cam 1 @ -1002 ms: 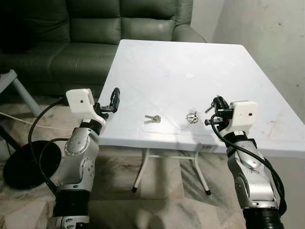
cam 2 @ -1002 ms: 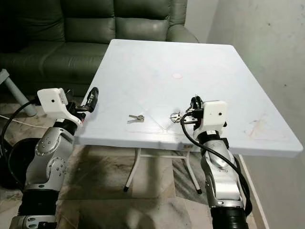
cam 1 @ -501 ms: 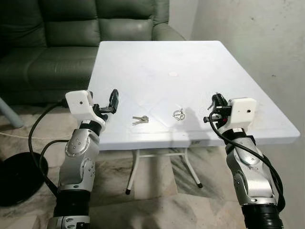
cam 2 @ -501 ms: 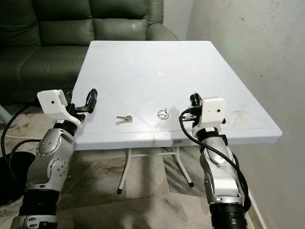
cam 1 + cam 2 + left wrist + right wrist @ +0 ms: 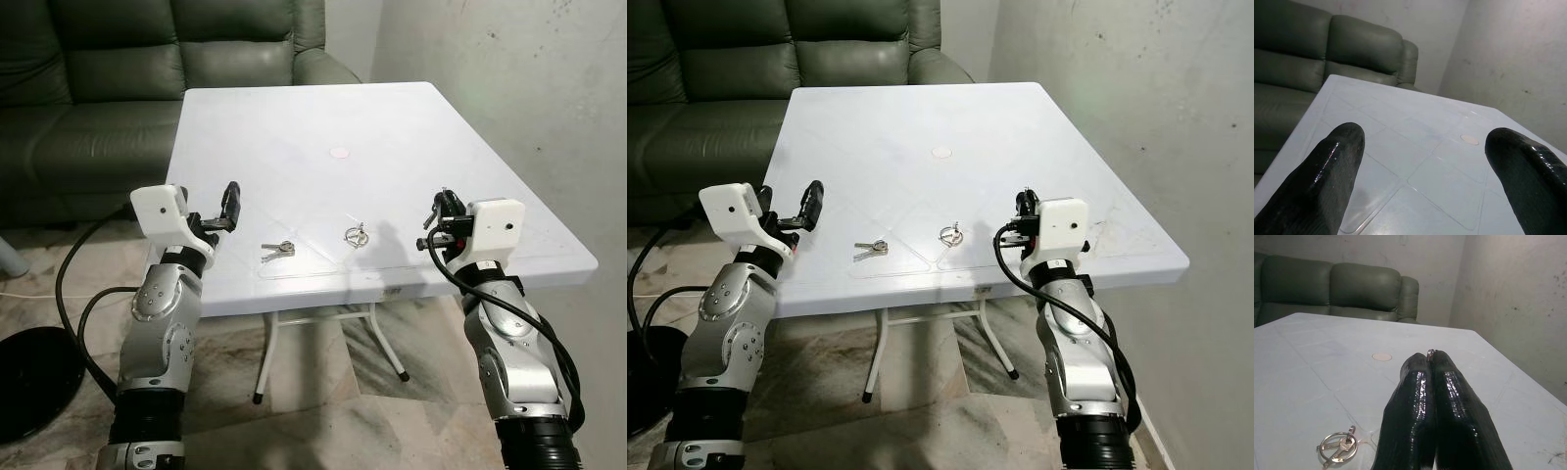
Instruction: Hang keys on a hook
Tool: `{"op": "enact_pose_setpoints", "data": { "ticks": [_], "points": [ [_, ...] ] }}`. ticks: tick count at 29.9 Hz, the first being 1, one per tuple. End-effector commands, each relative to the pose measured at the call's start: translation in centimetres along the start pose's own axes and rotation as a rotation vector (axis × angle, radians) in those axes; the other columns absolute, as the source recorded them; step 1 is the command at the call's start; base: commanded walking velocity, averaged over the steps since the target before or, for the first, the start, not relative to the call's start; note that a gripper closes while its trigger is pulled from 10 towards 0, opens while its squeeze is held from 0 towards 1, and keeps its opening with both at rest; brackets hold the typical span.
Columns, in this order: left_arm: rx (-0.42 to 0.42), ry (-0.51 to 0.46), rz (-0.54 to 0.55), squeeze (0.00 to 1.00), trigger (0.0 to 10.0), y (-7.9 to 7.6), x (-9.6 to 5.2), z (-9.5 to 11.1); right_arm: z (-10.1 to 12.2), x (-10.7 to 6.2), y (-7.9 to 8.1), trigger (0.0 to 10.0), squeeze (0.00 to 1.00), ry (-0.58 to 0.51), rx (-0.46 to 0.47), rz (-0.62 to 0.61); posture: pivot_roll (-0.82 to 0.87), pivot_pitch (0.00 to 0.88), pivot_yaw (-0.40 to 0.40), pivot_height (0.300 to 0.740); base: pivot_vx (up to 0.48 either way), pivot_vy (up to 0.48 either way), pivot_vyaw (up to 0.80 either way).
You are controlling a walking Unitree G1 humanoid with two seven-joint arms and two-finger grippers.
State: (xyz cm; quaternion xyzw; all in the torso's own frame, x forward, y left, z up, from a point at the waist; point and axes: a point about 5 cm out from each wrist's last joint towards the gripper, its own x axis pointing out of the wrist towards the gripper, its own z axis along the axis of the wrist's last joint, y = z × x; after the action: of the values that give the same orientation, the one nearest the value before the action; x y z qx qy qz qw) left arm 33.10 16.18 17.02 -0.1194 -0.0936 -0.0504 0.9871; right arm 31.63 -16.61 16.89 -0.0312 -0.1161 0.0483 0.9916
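The room is evenly lit and fairly bright, with soft light falling from above. The white square plastic worktop (image 5: 323,117) glows pale, almost washed out toward its far edge, yet carries no hard glare. A faint shadow lies beside the small silver key ring (image 5: 355,233) on it. The dark green leather sofa (image 5: 118,69) sinks into gloom (its creases still read clearly). Under the worktop, dull shadows spread over the marbled tile floor (image 5: 323,411). Head views are sharp, with no motion blur. Up close, the glossy black fingers (image 5: 1327,176) of the left tool are soft and out of focus, streaked with small highlights; the right tool's fingers (image 5: 1449,416) shine likewise.
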Motion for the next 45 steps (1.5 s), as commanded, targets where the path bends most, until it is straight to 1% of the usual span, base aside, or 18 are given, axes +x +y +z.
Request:
{"op": "enact_pose_setpoints", "data": {
  "ticks": [1,4,17,24,31,34,40,43,45],
  "points": [
    [0.006,-0.022,-0.016,0.00,10.0,-0.27,0.19,0.50,0.35,0.30,0.27,10.0,0.00,-0.016,-0.005,0.005,-0.03,0.030,-0.018,0.732,0.000,0.000,-0.73],
    [0.011,-0.027,-0.016,0.00,10.0,-0.30,0.19,0.56,0.32,0.28,0.39,10.0,0.00,-0.015,-0.008,0.009,-0.03,0.035,-0.018,0.732,0.000,0.000,-0.73],
    [-0.014,-0.020,-0.024,0.00,10.0,-0.77,0.13,0.32,0.41,0.37,0.40,10.0,0.00,-0.017,-0.006,0.005,-0.03,0.045,-0.018,0.732,0.000,0.000,-0.73],
    [-0.016,-0.010,-0.022,0.00,10.0,-0.72,0.00,0.15,0.33,0.28,0.56,10.0,0.00,-0.012,-0.008,0.013,-0.02,0.048,-0.019,0.732,0.000,0.000,-0.73],
    [-0.015,-0.002,-0.017,0.00,10.0,-0.64,0.06,0.08,0.32,0.39,0.82,10.0,0.00,-0.011,-0.008,0.025,-0.02,0.043,-0.025,0.732,0.000,0.370,-0.73],
    [0.003,-0.003,-0.015,0.00,10.0,-0.71,0.07,0.08,0.30,0.38,0.83,10.0,0.00,-0.010,-0.009,0.030,-0.02,0.041,-0.028,0.732,0.000,0.000,-0.73],
    [-0.003,0.002,-0.012,0.00,10.0,-0.85,0.08,-0.01,0.28,0.37,0.84,10.0,0.00,-0.008,-0.012,0.034,-0.02,0.037,-0.031,0.732,0.000,0.000,-0.73],
    [-0.018,0.002,-0.010,0.00,10.0,-0.92,0.13,0.00,0.28,0.36,0.89,10.0,0.00,-0.007,-0.012,0.037,-0.02,0.033,-0.032,0.732,0.000,0.000,-0.73],
    [-0.010,0.005,-0.009,0.00,10.0,-0.90,0.14,-0.01,0.28,0.35,0.91,10.0,0.00,-0.008,-0.012,0.038,-0.02,0.032,-0.033,0.732,0.000,0.000,-0.73]
  ]
}}
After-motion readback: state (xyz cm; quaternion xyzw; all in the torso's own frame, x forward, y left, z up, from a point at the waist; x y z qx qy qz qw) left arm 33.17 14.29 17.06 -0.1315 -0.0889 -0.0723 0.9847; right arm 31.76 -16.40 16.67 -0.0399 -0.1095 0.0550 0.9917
